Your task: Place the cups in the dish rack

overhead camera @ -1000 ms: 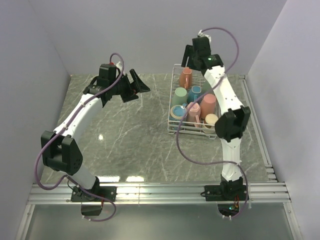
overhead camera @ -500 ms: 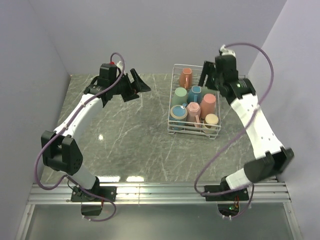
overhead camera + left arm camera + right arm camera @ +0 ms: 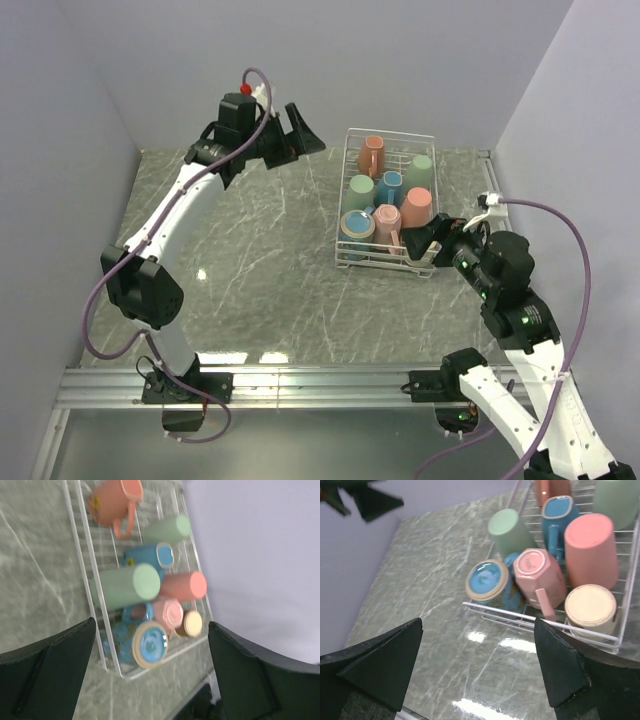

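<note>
The dish rack (image 3: 349, 160), a white wire basket, stands at the table's back right and holds several cups. Among them are a salmon one (image 3: 371, 155), two green ones (image 3: 418, 172) (image 3: 361, 188), a blue one (image 3: 389, 186) and a pink one (image 3: 415, 207). My left gripper (image 3: 298, 140) is open and empty, in the air left of the rack's far end. My right gripper (image 3: 437, 232) is open and empty at the rack's near right corner. The left wrist view shows the rack (image 3: 82, 555) between my open fingers (image 3: 151, 624). The right wrist view shows its front rim (image 3: 520, 616) beyond my gripper (image 3: 478, 621).
Grey walls close in the table on three sides. A metal rail (image 3: 320, 385) runs along the near edge by the arm bases. Marble tabletop (image 3: 250, 260) lies left of the rack. My left gripper shows at the top left of the right wrist view (image 3: 365, 497).
My right arm has swung from over the rack's back down to its near right corner. A green cup now shows at the rack's back right. My left gripper has risen and moved right.
</note>
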Robot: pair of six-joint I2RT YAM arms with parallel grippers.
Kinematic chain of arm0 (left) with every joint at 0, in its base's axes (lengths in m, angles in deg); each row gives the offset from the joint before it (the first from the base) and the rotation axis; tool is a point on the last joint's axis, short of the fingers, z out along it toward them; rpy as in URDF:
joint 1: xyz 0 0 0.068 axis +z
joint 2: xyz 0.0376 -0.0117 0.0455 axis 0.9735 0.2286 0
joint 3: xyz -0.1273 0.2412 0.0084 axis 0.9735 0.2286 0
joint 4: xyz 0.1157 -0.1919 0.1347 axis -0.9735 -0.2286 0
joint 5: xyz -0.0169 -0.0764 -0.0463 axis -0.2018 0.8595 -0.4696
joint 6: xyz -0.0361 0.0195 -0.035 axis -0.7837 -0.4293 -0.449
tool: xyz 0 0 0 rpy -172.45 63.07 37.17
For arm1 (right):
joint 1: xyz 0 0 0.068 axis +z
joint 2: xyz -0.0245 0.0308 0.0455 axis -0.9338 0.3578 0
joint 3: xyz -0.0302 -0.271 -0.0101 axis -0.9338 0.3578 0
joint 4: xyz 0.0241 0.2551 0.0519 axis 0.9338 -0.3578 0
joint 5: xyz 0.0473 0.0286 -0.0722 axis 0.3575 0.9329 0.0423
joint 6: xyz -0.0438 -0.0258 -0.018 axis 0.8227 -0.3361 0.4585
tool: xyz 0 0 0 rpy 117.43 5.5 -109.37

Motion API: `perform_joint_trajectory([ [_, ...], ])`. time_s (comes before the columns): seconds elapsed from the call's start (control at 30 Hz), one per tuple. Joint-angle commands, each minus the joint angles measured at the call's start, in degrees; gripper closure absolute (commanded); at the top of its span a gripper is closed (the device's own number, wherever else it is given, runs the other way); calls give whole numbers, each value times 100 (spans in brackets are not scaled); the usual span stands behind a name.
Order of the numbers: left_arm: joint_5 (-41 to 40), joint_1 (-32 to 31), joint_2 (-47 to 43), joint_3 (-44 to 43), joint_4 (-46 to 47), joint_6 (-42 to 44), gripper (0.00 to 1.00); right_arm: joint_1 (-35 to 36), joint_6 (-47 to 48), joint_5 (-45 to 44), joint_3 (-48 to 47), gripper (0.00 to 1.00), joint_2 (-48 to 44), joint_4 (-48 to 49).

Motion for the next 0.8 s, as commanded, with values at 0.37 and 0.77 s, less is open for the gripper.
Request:
perform_joint_trajectory([
  [0.37, -3943, 213, -2358, 2757, 2982, 1297, 1, 41, 31, -816, 372, 7, -482, -363],
  [0.77, -4404, 1688, -3772, 6928, 5256, 2844, 1, 164, 292, 667, 558, 9, -254, -195],
])
